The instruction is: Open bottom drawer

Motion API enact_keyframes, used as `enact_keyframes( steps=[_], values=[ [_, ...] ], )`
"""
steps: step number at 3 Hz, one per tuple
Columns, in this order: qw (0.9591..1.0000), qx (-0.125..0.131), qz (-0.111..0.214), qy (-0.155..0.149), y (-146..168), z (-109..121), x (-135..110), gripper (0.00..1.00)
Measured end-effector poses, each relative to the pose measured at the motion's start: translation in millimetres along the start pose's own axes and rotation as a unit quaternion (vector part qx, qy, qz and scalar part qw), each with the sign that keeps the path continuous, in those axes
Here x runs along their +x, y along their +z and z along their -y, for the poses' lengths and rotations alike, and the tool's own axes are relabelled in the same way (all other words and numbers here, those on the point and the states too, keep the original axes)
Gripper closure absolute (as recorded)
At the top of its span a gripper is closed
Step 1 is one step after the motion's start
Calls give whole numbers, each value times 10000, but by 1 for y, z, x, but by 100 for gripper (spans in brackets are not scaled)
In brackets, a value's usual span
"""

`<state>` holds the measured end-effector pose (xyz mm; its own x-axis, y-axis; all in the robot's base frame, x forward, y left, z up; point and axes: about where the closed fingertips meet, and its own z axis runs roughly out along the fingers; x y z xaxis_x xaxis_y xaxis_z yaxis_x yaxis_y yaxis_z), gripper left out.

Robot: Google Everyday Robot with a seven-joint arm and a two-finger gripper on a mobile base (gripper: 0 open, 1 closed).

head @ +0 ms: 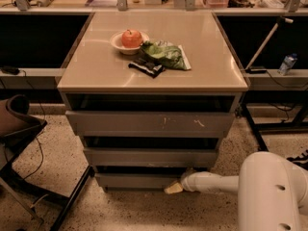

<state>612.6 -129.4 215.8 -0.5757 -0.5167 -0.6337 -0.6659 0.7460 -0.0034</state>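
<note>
Camera view: end effector (174, 187) at bottom drawer (137, 180) front's lower right edge, grip state indiscernible.

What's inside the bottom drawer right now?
Only a dark slit shows above the bottom drawer; its inside is covered by the middle drawer. The gripper is at its lower right edge.

Apple (132, 37) in bowl (117, 43), green bag (166, 55)
</note>
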Motion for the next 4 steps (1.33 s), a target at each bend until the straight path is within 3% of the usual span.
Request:
enact_keyframes(
  steps=[1, 3, 4],
  values=[
    [10000, 0, 0, 0, 0, 0, 0, 0],
    [9981, -90, -595, 105, 43, 10, 38, 0],
    [9981, -90, -595, 105, 41, 10, 36, 0]
  ],
)
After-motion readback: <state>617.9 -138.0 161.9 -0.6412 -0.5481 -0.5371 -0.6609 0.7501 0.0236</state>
